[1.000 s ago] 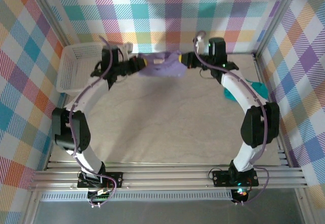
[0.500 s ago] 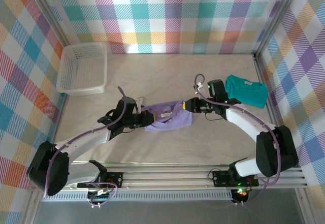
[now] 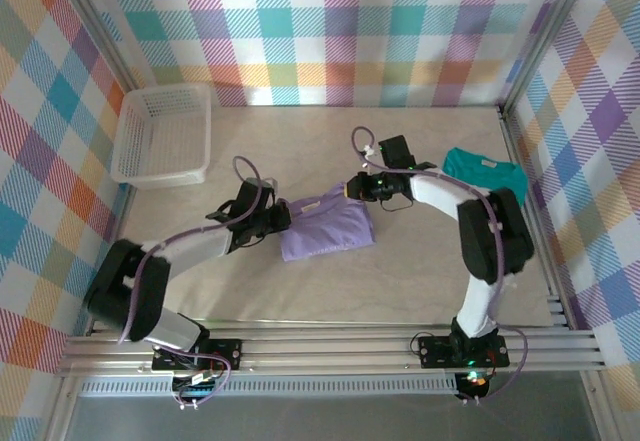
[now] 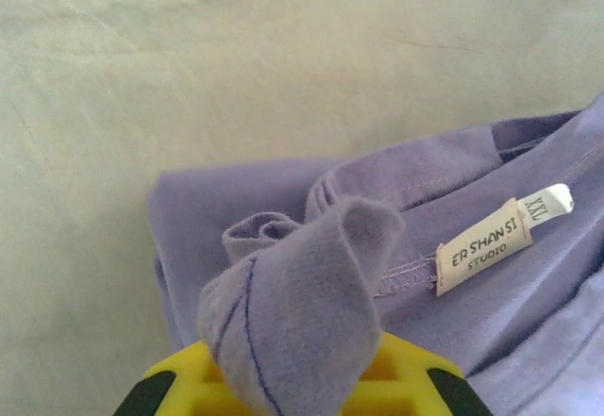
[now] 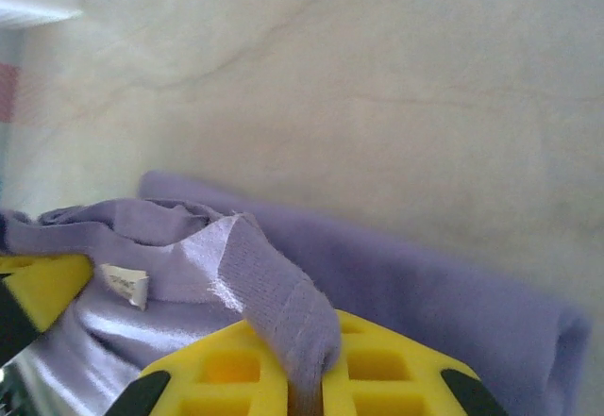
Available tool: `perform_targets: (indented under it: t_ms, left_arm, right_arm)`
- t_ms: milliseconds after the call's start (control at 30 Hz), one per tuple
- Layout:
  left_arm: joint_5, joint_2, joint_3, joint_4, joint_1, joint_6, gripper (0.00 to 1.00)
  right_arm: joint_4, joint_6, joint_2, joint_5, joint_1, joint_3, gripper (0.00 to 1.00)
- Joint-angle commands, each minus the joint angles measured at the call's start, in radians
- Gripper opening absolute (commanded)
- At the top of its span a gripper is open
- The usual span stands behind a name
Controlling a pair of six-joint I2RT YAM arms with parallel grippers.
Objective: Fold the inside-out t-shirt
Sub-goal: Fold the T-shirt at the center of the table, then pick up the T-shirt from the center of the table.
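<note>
The inside-out t-shirt, lavender, lies in a folded bundle on the middle of the table. My left gripper is shut on its left top corner. In the left wrist view a curl of the lavender cloth stands pinched between the yellow fingers of the left gripper, with a white neck label beside it. My right gripper is shut on the shirt's right top corner. A strip of shirt hem runs down into the closed jaws of the right gripper.
A white basket stands at the back left of the table. A teal-green t-shirt lies folded at the right, behind my right arm. Checked walls close in the table on three sides.
Both arms carried the shirt from near the back wall forward to mid-table. It hung stretched between the grippers; now it lies flatter on the surface.
</note>
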Motion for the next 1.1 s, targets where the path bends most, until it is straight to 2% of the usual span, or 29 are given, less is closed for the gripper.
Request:
perform_targets:
  t_ms: [0,167,300,400,467,533,600,700,1067]
  left_arm:
    - [-0.056,0.104,0.074,0.016,0.018,0.074,0.12]
    - [-0.122,0.174,0.145,-0.02,0.025,0.094,0.37]
    - [-0.127,0.116,0.169,-0.099,0.025,0.1,0.5]
    - [-0.164,0.022,0.158,-0.194,0.025,0.076,0.64]
    - [-0.122,-0.035,0.14,-0.24,0.022,0.072,0.7]
    - [-0.004,-0.082,0.104,-0.223,0.005,0.061,0.74]
    - [0.072,-0.101,0.075,-0.186,-0.027,0.042,0.76]
    - [0.124,-0.073,0.066,-0.147,-0.052,0.036,0.75]
    - [0.144,0.096,-0.054,0.013,-0.05,0.005,0.71]
  right_arm:
    - [-0.087,-0.049,0.091,0.088,0.0,0.058,0.11]
    - [-0.17,-0.087,0.117,0.144,-0.002,0.166,0.3]
    - [-0.25,-0.137,0.001,0.175,-0.011,0.135,0.46]
    - [-0.3,-0.137,-0.114,0.19,-0.019,0.049,0.58]
    - [-0.32,-0.114,-0.163,0.172,-0.018,-0.004,0.66]
    - [-0.306,-0.059,-0.179,0.099,-0.019,-0.049,0.75]
    - [-0.279,-0.011,-0.17,0.043,-0.017,-0.073,0.8]
    - [-0.249,0.017,-0.126,0.003,-0.017,-0.07,0.82]
    - [-0.15,0.102,0.022,-0.061,0.043,-0.092,0.82]
